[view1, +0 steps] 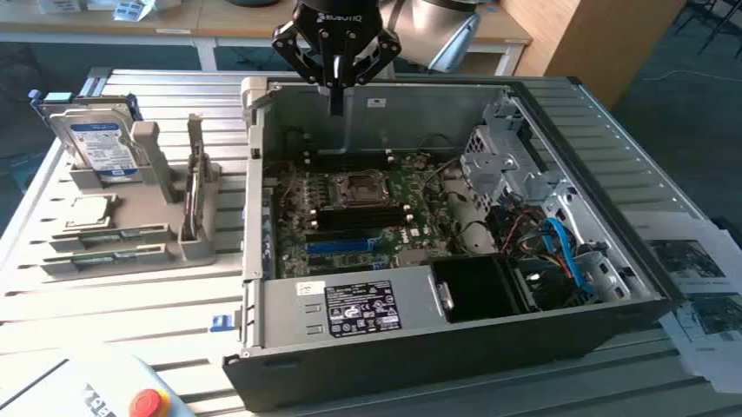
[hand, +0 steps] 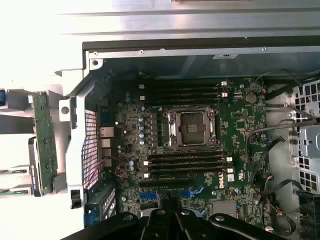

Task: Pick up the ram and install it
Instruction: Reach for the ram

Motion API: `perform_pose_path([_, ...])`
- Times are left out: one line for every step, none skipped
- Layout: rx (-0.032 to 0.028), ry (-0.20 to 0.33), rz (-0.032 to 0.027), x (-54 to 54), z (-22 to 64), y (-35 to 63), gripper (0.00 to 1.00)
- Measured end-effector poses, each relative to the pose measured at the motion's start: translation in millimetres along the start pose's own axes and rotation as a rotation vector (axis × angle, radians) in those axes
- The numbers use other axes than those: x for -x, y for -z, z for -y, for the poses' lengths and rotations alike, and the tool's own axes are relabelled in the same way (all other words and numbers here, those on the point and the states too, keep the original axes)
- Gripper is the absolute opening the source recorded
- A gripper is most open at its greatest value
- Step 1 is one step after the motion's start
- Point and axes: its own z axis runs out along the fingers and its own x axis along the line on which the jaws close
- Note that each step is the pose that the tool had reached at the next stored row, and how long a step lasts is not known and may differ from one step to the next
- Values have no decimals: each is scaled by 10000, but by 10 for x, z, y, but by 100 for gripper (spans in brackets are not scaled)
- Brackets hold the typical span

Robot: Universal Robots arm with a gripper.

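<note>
Two ram sticks, thin and green, lie in slots at the front of a grey holder: one ram (view1: 113, 235) and a second (view1: 104, 258) just below it. Their ends appear in the wrist view as green strips (hand: 12, 191). My gripper (view1: 336, 106) hangs shut above the back wall of the open computer case (view1: 464, 326), well to the exterior view's right of the holder, with nothing between its fingers. In the wrist view the gripper (hand: 175, 217) points down at the motherboard (hand: 240, 120), near the black memory slots (hand: 187, 165).
The grey holder (view1: 174, 252) also carries a silver hard drive (view1: 99, 143), an upright dark expansion card (view1: 197, 187) and a square chip (view1: 90, 208). The processor socket (hand: 192, 127) sits mid-board. Cables and a drive cage (view1: 522, 156) crowd the case's right side. A red button (view1: 145, 401) is at the front.
</note>
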Motion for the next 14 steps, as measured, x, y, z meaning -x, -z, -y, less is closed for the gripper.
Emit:
perform_pose_path([0, 0, 1, 0, 0, 0, 10])
perform_pose_path([0, 0, 1, 0, 0, 0, 10])
perform_pose_path([0, 0, 0, 0, 0, 0, 10])
perform_pose_path([0, 0, 1, 0, 0, 0, 10])
perform_pose_path([0, 0, 0, 0, 0, 0, 10])
perform_pose_path([0, 0, 0, 0, 0, 0, 10])
perform_pose_path([0, 0, 0, 0, 0, 0, 10])
perform_pose_path([0, 0, 0, 0, 0, 0, 10])
perform_pose_path([0, 0, 0, 0, 0, 0, 10])
perform_pose_path([0, 0, 0, 0, 0, 0, 10])
perform_pose_path([0, 0, 0, 0, 0, 0, 10])
perform_pose_path([0, 0, 1, 0, 0, 0, 10])
perform_pose_path([0, 0, 0, 0, 0, 0, 10])
perform_pose_path([1, 1, 0, -1, 0, 0, 10])
